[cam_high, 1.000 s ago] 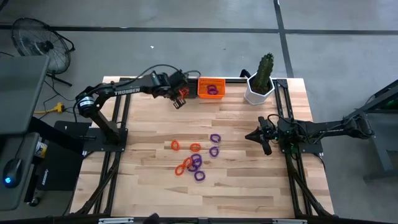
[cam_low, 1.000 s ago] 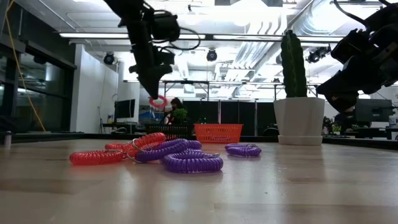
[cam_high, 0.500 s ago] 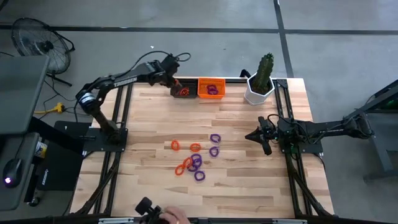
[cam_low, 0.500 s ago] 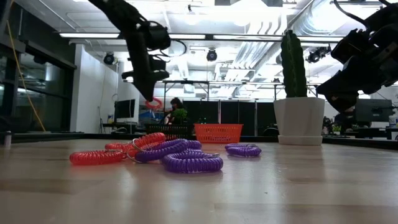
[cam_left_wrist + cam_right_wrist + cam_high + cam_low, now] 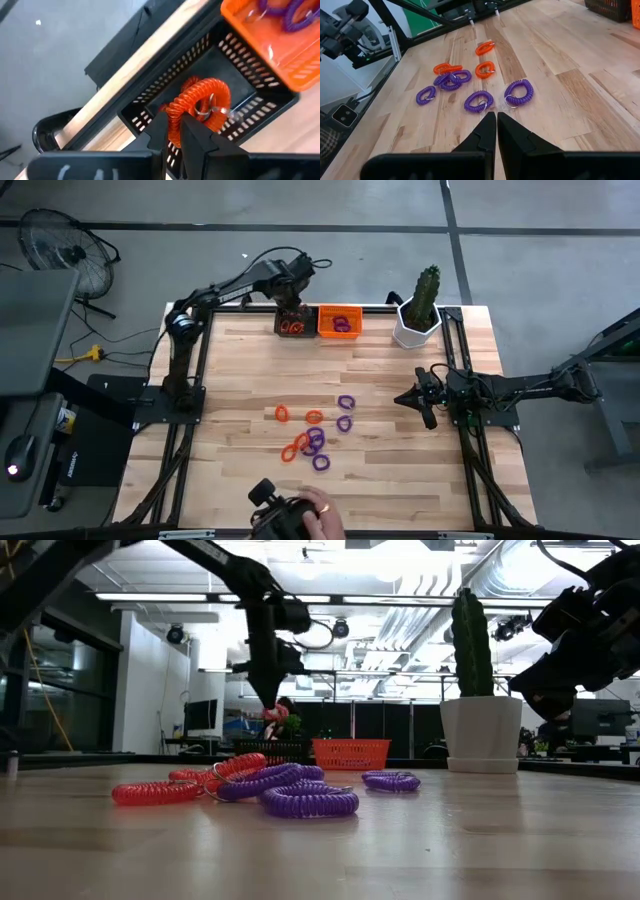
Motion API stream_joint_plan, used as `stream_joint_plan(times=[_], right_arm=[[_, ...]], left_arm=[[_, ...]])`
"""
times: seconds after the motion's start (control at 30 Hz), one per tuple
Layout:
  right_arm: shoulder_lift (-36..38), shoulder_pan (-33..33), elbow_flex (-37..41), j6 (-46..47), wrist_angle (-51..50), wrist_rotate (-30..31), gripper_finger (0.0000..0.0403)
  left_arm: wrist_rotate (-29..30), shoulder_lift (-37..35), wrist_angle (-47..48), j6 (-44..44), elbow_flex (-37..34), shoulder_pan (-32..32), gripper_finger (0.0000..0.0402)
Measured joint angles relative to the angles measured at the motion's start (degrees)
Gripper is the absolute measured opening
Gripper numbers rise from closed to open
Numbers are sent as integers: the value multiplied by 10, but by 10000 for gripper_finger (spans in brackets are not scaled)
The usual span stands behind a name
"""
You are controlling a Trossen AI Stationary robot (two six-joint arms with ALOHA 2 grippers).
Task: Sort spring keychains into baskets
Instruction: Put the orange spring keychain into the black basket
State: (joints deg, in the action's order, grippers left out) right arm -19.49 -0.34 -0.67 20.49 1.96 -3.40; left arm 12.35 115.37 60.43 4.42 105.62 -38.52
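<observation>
You had the cactus pot (image 5: pixel 417 328) standing at the far edge of the table (image 5: pixel 240 380), just right of the orange basket (image 5: pixel 340 321), and nothing stood between your left arm and the black basket (image 5: pixel 291 322) beside it. A person's hand (image 5: pixel 318 513) held a dark device at the near edge of the table, well clear of both arms. A fan (image 5: pixel 60 248) stood on the floor off the table's far left corner. Your left gripper (image 5: pixel 173 131) hung over the black basket, its fingers (image 5: pixel 158 131) pinched on an orange spring keychain (image 5: pixel 198 106) (a tight coil with a small metal ring on it) that dangled above the basket's mesh floor, where another bit of orange coil showed. The orange basket already held purple coils (image 5: pixel 342 324), seen from above and at the corner of the left wrist view. The rest of the keychains (image 5: pixel 312 436) lay loose in the middle of the table: a few orange ones and several purple ones, some overlapping in a small cluster, others lying singly nearby. Your right gripper (image 5: pixel 493 131) waited at the right side of the table, low and pointed toward that cluster, its fingers pressed together on nothing.
</observation>
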Motion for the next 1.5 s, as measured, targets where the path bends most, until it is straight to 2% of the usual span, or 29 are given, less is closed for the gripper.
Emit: stream_joint_plan(times=[0.1, 0.3, 0.6, 0.83, 1.3, 1.4, 1.5], right_arm=[[0, 0, 0, 0, 0, 0, 12], [0, 0, 0, 0, 0, 0, 12], [0, 0, 0, 0, 0, 0, 12], [0, 0, 0, 0, 0, 0, 12], [0, 0, 0, 0, 0, 0, 12], [0, 0, 0, 0, 0, 0, 12], [0, 0, 0, 0, 0, 0, 12]], left_arm=[[-6, 25, 29, -2, 28, 3, 33], [-30, 29, 52, -10, 32, 3, 35], [-28, 29, 77, -12, 32, 3, 102], [-30, 28, 99, -6, 32, 20, 114], [-69, -48, 216, 178, 31, 77, 115], [-69, -72, 223, 203, -2, 98, 115], [-77, -109, 203, 214, -63, 124, 115]])
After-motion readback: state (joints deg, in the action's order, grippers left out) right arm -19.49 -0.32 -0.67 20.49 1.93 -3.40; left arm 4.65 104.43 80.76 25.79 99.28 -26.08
